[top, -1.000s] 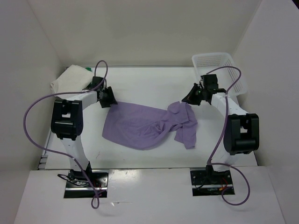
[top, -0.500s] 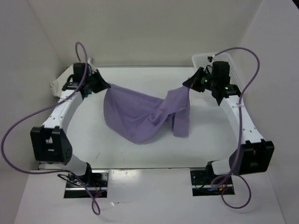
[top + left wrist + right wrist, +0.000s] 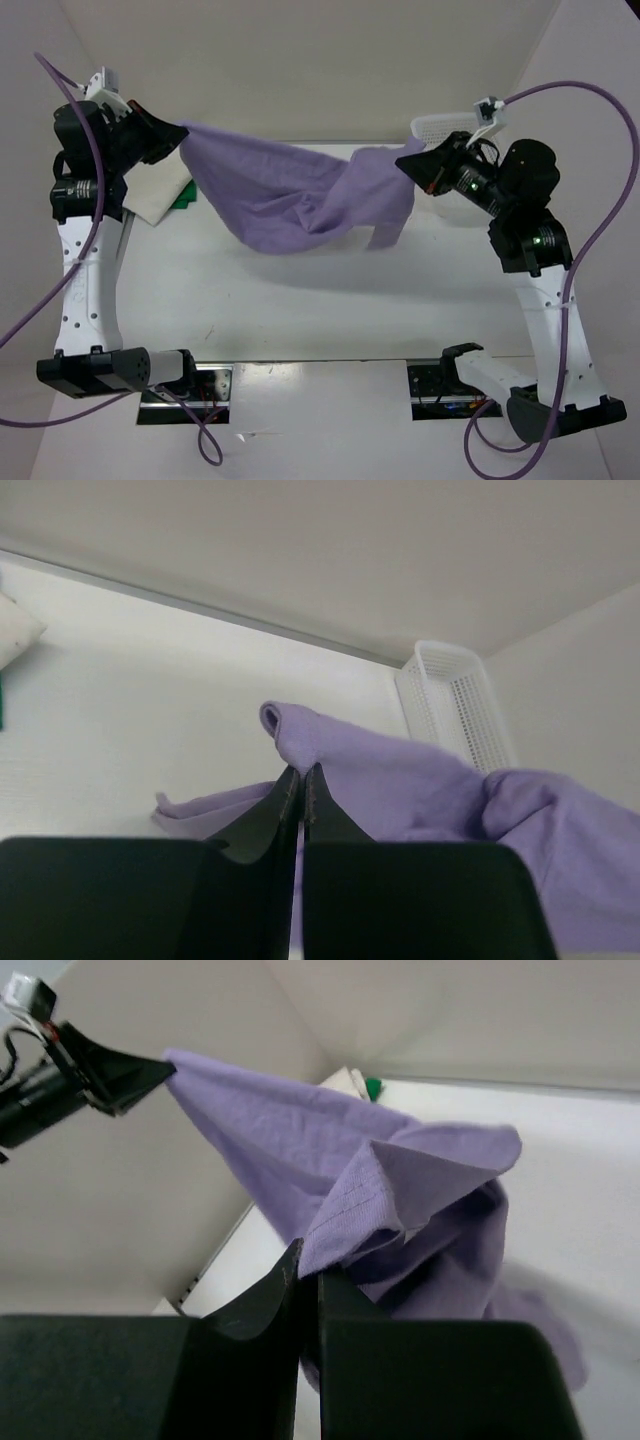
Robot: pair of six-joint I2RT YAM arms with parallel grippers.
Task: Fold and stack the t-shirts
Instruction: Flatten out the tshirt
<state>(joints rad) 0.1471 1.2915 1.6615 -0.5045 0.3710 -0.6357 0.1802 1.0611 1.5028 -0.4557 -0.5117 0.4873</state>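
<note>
The lavender t-shirt [image 3: 290, 195] hangs stretched in the air between both arms, sagging in the middle above the table. My left gripper [image 3: 180, 133] is shut on its left corner, high at the back left; in the left wrist view [image 3: 301, 772] the cloth [image 3: 400, 780] bunches at the tips. My right gripper [image 3: 405, 160] is shut on the right edge; in the right wrist view [image 3: 308, 1260] the cloth [image 3: 340, 1160] drapes from the tips. A folded white t-shirt [image 3: 155, 200] lies at the back left with the green t-shirt [image 3: 186, 198] showing under it.
A white mesh basket [image 3: 450, 130] stands at the back right, partly behind the right arm; it also shows in the left wrist view [image 3: 455, 705]. White walls enclose the table [image 3: 320, 300] on three sides. Purple cables loop off both arms.
Both arms have risen and swung outward, lifting the lavender shirt off the table and stretching it wider between them. The left gripper has closed on it; the right stays shut on it.
</note>
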